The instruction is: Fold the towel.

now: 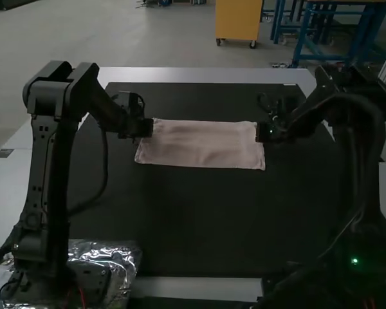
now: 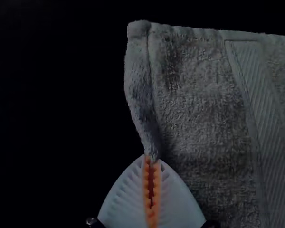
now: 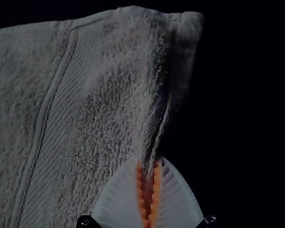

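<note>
Black-topped surface [image 1: 199, 225], dimly lit. Pale towel [image 1: 202, 145] lies spread as a wide strip, nearer the surface's far edge than its near edge, between the arms. Left pincer [image 1: 148, 127]: closed on the towel's left end, near its far corner. Right pincer [image 1: 261, 132]: closed on the right end, likewise near the far corner.

The setting is resembling a robotics lab: a left arm [image 1: 48, 161] and a right arm [image 1: 357, 161] are standing at a table [image 1: 199, 75]; a black mat [image 1: 199, 219] is covering its top; a cable [image 1: 105, 161] is hanging exposed.
</note>
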Action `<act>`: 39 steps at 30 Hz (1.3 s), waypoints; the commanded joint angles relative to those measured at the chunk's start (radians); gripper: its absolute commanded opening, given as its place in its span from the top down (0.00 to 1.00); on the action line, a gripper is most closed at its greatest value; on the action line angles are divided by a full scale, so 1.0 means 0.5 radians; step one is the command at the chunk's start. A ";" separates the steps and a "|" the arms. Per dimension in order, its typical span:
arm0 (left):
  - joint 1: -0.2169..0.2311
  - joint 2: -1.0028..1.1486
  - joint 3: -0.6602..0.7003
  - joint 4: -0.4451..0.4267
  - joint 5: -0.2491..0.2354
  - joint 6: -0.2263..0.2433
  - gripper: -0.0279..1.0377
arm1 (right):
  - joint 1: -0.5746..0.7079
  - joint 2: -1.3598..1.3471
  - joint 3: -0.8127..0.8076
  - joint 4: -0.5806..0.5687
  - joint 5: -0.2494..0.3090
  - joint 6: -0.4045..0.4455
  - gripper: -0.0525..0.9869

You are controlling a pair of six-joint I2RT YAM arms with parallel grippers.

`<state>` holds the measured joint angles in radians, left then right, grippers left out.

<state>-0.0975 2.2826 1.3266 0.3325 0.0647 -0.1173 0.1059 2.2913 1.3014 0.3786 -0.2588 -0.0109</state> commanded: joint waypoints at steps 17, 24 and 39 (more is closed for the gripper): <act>0.177 -0.396 -0.113 -0.094 0.101 0.112 0.95 | -0.101 -0.367 -0.050 -0.184 -0.068 0.028 0.97; 0.186 -0.546 -0.294 -0.097 0.110 0.155 0.95 | -0.104 -0.511 -0.176 -0.263 -0.136 0.022 0.97; 0.186 -0.899 -0.736 -0.100 0.110 0.182 0.95 | -0.071 -0.846 -0.624 -0.294 -0.228 0.083 0.97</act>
<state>-0.0326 1.8832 0.9913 0.2779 0.1436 -0.0437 0.0872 1.9091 1.0195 0.2329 -0.3714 0.0147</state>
